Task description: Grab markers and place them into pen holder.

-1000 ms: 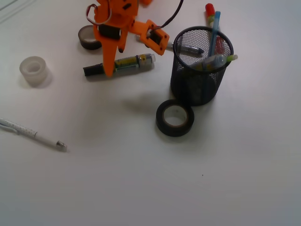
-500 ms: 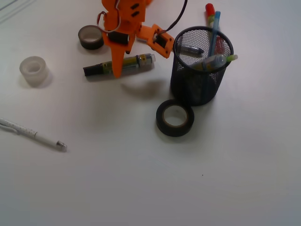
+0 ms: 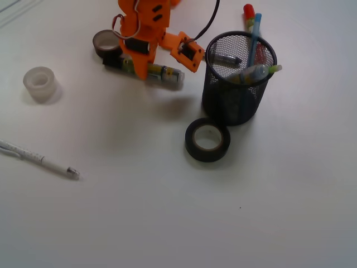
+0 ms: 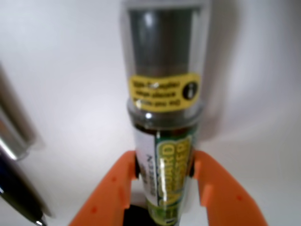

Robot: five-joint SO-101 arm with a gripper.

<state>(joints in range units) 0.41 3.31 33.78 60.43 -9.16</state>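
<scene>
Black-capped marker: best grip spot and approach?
Mid-barrel on the yellow-green label, from above, jaws across its width. The black-capped marker lies flat with a round barrel and both long sides free; the gripper already straddles it there, fingers against the label.

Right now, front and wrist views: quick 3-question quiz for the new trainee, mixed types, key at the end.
1. True or false: the gripper is shut on the marker.
2. What lies nearest the holder on the side towards the camera? A) black tape roll B) white pen C) clear tape roll
3. Fill in: the cap of the gripped marker is ____.

Key: 1 true, the wrist view shows both fingers pressed on the barrel; 2 A; 3 black.
</scene>
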